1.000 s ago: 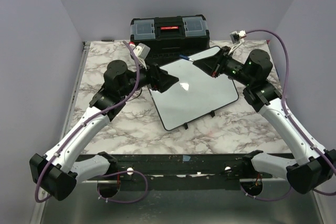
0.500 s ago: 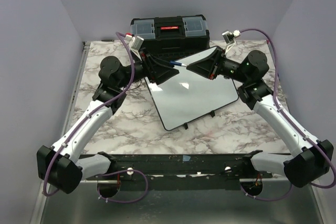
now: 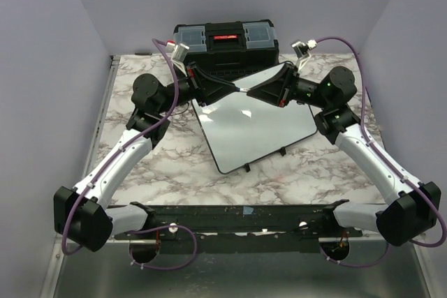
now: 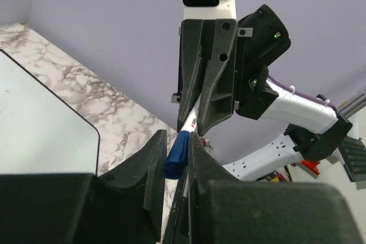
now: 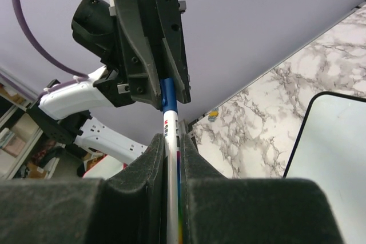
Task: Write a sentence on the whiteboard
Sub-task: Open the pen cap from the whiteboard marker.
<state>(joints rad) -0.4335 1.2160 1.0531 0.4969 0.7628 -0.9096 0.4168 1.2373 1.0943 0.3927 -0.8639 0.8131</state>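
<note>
print on the marker (image 5: 170,138), label on the toolbox (image 3: 225,45), neither legible

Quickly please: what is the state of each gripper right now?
Left gripper: closed on the blue cap of the marker.
Right gripper: closed, holding the marker by its white barrel.

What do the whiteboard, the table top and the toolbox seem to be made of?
Whiteboard: smooth glossy white panel, perhaps melamine or coated steel; it mirrors light. Table top: marble-patterned, matte, likely laminate or stone; grey veins. Toolbox: black moulded plastic, with clear lid compartments.
</note>
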